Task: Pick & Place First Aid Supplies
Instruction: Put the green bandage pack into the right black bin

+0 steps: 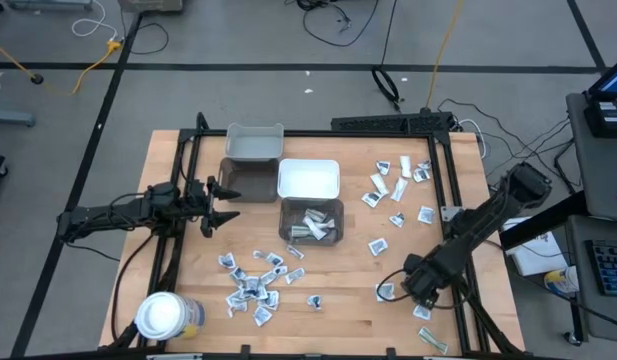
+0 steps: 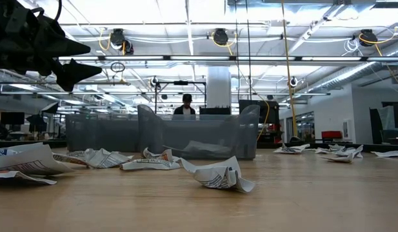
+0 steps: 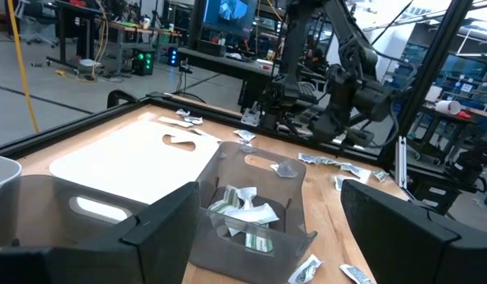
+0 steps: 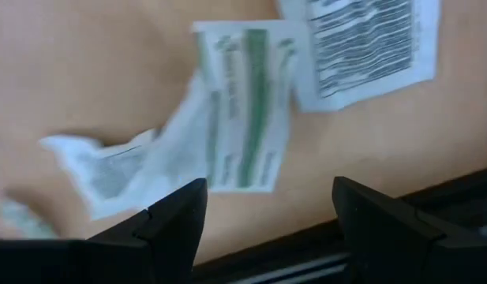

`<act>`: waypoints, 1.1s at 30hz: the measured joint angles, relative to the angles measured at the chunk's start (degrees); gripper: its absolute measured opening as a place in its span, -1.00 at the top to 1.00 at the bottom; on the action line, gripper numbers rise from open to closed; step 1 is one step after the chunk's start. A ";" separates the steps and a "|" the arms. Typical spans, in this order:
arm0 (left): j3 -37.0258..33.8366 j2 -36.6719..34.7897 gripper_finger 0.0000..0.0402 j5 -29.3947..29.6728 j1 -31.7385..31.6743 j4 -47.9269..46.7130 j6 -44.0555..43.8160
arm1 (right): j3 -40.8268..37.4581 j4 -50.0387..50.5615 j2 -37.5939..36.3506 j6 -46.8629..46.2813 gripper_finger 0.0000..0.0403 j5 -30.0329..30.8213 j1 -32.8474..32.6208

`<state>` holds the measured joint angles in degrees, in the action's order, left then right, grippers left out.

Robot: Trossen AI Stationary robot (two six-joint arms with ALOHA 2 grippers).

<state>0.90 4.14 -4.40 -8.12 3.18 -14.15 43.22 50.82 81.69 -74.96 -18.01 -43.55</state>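
1. Wooden table (image 1: 348, 320), strewn with first aid supplies: one cluster of packets (image 1: 253, 285) near the front, another (image 1: 398, 185) at the far right side, several already lying in the clear bin (image 1: 311, 222).
2. Likely to go wrong: thin, crumpled paper lying flat on wood, prone to slipping from a closing pinch or coming up two at a time where packets overlap.
3. Right gripper (image 4: 267, 217) low over the table near the front right edge, fingers spread wide and empty, poised directly above a green-striped packet (image 4: 247, 110) partly overlapping a crumpled one; right arm bent down steeply from its base.
4. Left gripper (image 1: 220, 205) held above the table beside the grey bin (image 1: 238, 180), fingers wide apart, nothing held; left arm stretched out level, pointed toward the bins.
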 joint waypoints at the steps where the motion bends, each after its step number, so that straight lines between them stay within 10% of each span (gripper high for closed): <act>1: -0.01 -0.01 -0.54 0.00 0.01 0.00 -0.01 | -0.42 -0.22 0.56 0.66 -0.32 0.19 0.00; 26: -0.01 -0.01 -0.54 0.00 0.00 0.00 -0.01 | -1.29 -2.68 1.90 0.44 0.91 1.28 0.07; 33: 0.00 0.00 -0.54 0.00 0.00 0.00 0.00 | 2.69 4.00 0.79 2.17 0.99 1.35 0.46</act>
<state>0.90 4.14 -4.40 -8.12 3.18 -14.15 45.91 54.82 82.48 -72.79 -16.67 -43.09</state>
